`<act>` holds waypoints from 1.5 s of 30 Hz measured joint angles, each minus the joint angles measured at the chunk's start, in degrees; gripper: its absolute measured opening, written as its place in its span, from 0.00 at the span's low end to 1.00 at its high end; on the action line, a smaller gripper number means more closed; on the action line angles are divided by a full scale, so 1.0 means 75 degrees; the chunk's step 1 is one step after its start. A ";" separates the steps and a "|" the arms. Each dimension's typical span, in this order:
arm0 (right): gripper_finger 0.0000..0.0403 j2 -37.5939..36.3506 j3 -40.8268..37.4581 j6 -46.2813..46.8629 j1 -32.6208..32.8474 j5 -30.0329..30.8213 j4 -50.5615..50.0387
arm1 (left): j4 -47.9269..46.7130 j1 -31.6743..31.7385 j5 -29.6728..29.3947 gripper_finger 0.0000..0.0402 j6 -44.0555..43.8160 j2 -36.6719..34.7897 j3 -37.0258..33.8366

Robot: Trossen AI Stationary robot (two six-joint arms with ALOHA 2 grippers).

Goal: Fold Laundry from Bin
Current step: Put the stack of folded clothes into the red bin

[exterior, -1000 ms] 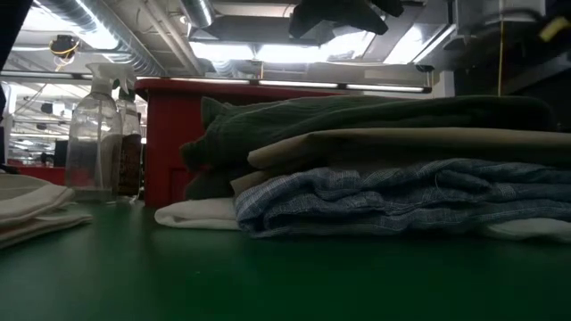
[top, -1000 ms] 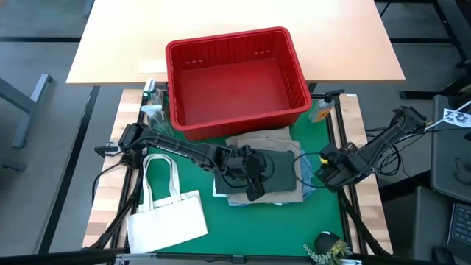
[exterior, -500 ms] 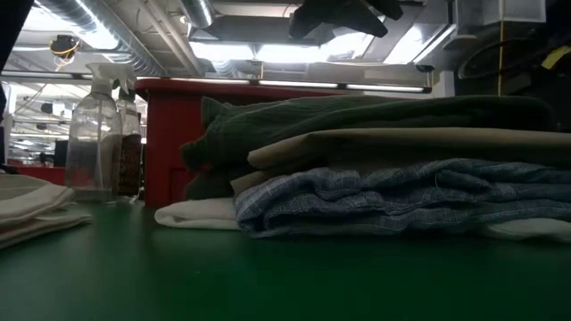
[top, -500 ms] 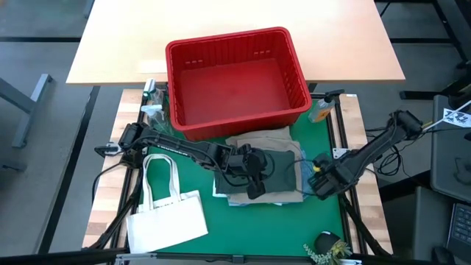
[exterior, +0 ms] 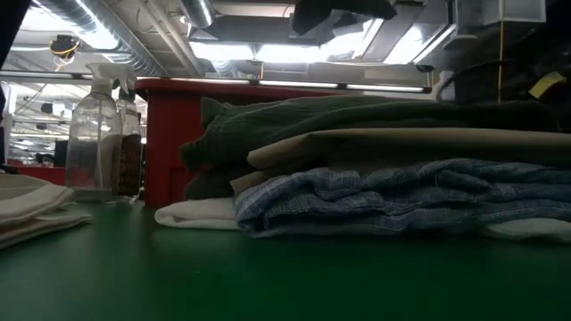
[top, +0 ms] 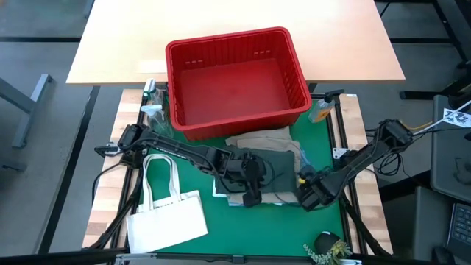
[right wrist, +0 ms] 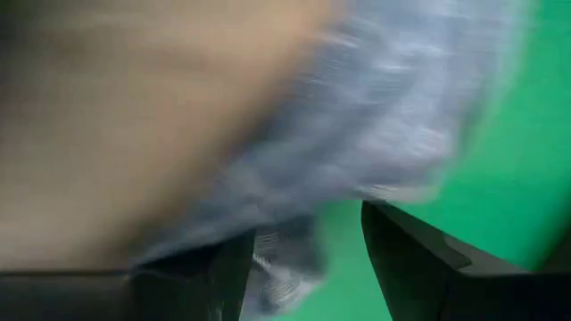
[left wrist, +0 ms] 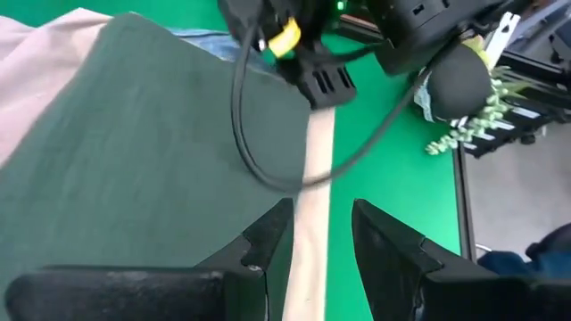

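Since the folded laundry stack (top: 265,171) just beside the red bin (top: 237,79) is soft and floppy, grab its edges: left gripper (top: 252,193) jaws part-open and empty above it, right gripper (top: 307,197) jaws part-open at the striped corner

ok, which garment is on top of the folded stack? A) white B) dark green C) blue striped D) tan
B: the dark green piece lies uppermost; in the low view it sits over the tan one, then the blue striped one, with the white one at the bottom.
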 joint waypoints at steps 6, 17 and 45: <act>0.51 0.0179 0.0000 -0.0970 0.0002 0.0112 0.2503 | 0.0000 -0.0207 0.0000 0.28 0.0001 0.0000 0.0000; 0.51 0.0180 0.0029 -0.1670 0.0002 0.0137 0.3922 | 0.0276 -0.1009 0.0021 0.28 0.0003 0.0107 0.0012; 0.51 -0.2080 0.0038 -0.2328 0.0007 -0.0991 0.3765 | 0.4533 -0.1579 -0.1777 0.58 0.3429 0.2457 0.0009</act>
